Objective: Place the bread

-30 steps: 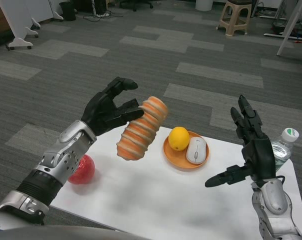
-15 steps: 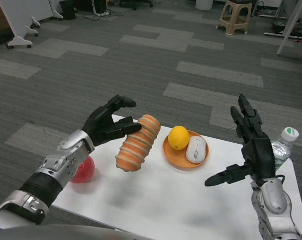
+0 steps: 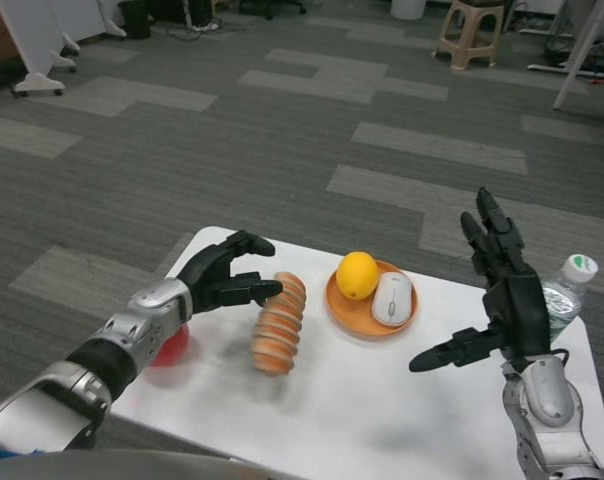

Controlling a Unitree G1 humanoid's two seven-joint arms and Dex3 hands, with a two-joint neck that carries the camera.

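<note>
The bread [image 3: 279, 325], an orange-and-cream ridged loaf, stands steeply tilted and blurred, with its lower end at the white table [image 3: 402, 420], just left of the orange plate [image 3: 354, 318]. My left hand [image 3: 225, 280] reaches in from the left and holds the loaf at its upper end with its fingertips, while one finger arches above. My right hand [image 3: 507, 300] is raised over the table's right side, open, fingers spread and empty.
The plate carries a yellow fruit [image 3: 358, 275] and a white computer mouse [image 3: 393, 299]. A red apple [image 3: 170, 345] lies behind my left forearm near the table's left edge. A water bottle [image 3: 570, 290] stands at the far right. Grey carpet lies beyond.
My left hand has come down and toward the table with the bread, from well above the surface to table level. The loaf now stands steeper. The right hand has not moved.
</note>
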